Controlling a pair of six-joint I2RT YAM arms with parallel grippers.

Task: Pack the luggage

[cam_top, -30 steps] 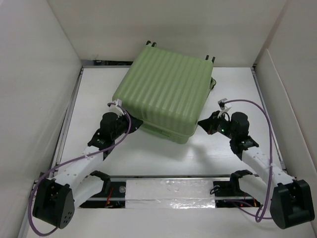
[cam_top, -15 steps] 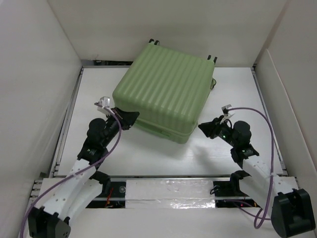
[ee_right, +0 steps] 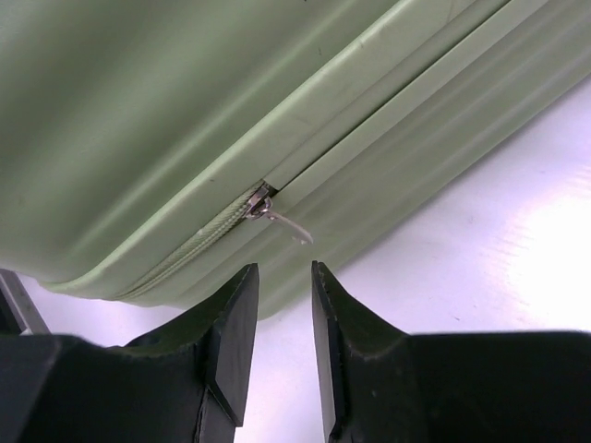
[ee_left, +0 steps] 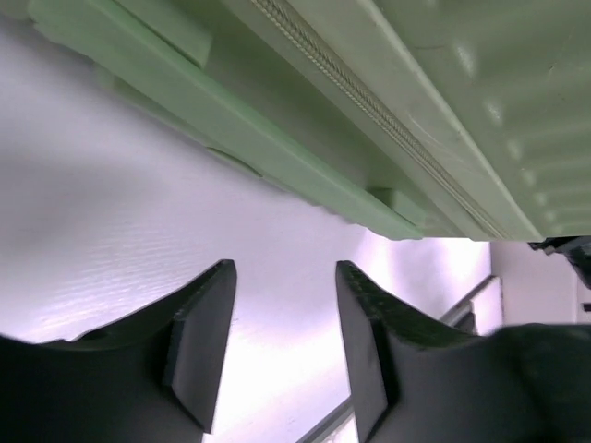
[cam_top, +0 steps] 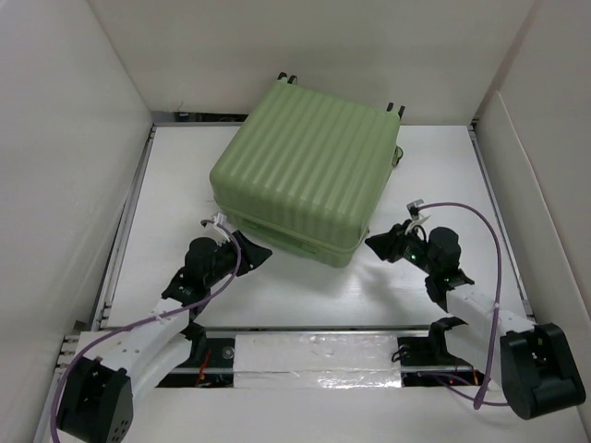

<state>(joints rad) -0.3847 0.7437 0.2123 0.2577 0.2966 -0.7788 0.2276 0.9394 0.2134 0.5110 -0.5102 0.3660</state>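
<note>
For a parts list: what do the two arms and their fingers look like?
Both the left arm and right arm have white link shells, black joints and black bases. A purple cable loops along each. The fingers are black, broad, tapering wedges.

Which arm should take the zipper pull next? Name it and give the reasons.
Right. The zipper pull hangs just ahead of the right gripper, nearly in line with its open gap. The left gripper, also open, faces a side of the luggage where no pull shows.

Top view overhead; both wrist views near luggage (cam_top: 305, 166).
</note>
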